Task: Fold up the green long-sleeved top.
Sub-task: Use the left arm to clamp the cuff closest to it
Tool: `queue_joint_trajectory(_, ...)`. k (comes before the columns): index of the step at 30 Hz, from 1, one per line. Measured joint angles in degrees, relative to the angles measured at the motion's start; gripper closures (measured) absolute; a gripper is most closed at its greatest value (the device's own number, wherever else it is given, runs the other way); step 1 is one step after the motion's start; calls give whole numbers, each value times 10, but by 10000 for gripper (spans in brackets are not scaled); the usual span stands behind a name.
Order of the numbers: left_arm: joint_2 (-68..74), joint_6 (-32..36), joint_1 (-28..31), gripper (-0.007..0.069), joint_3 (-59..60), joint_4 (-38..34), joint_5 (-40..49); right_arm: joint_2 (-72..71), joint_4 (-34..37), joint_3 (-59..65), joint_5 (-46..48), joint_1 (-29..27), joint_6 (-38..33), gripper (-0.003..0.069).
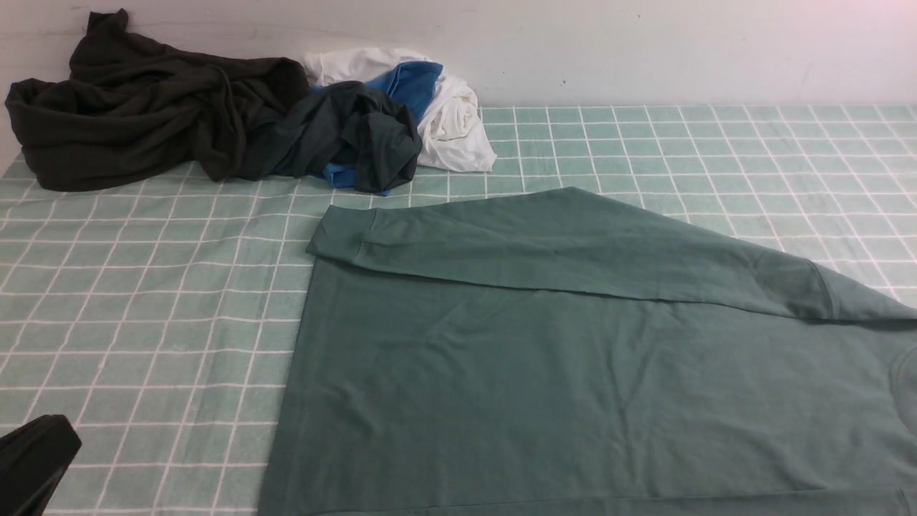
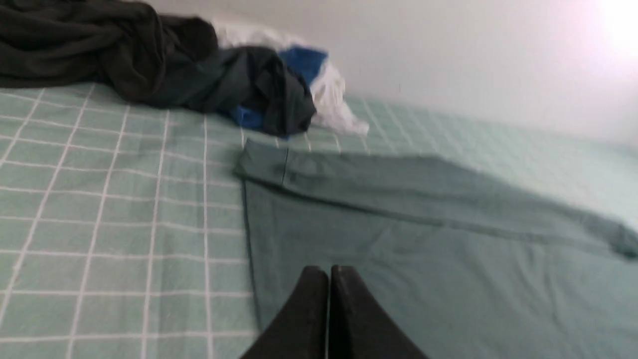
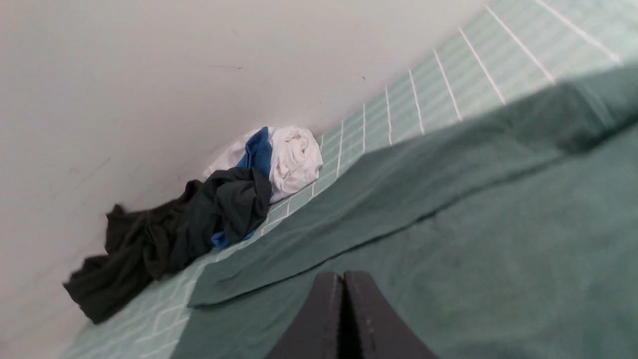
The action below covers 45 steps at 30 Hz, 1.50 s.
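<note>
I see the green long-sleeved top [image 1: 573, 373] lying flat on the checked surface [image 1: 143, 301], with one sleeve [image 1: 573, 244] folded across its body, while my left claw [image 2: 329, 273] and my right claw [image 3: 343, 277] are both pressed together and hold nothing.

Green long-sleeved top [image 1: 573, 373]: matt soft knit cloth.

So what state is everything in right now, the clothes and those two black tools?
green long-sleeved top: spread flat, one sleeve folded across its body.
blackish-olive garment: crumpled in a heap.
dark grey-green garment: bunched up against that heap.
white and blue cloth: bunched up, unfolded.
left tool: shut, holding nothing.
right tool: shut, holding nothing.
</note>
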Motion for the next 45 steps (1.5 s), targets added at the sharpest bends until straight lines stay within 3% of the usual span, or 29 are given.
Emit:
queue_joint_trajectory(5,169,23,-2,628,-145,113,133,138,-114,-161,82,5,-98,673)
queue_joint_trajectory(10,280,23,-57,627,-246,193,192,286,-202,-290,199,20,-133,673)
queue_joint_trajectory(16,452,18,-203,589,-295,261,277,438,-249,-376,386,113,-145,673)
queue_joint_trajectory(20,537,18,-269,537,-296,298,277,459,-264,-382,419,153,-147,673)
queue_joint_trajectory(25,672,18,-353,372,-296,343,244,465,-274,-382,405,167,-148,673)
queue_joint_trajectory(32,806,18,-379,237,-297,347,161,465,-277,-383,373,167,-150,673)
queue_joint_trajectory(40,857,17,-379,264,-306,356,139,465,-280,-383,372,167,-150,673)
queue_joint_trajectory(45,852,17,-379,470,-307,340,152,465,-282,-383,372,167,-150,673)
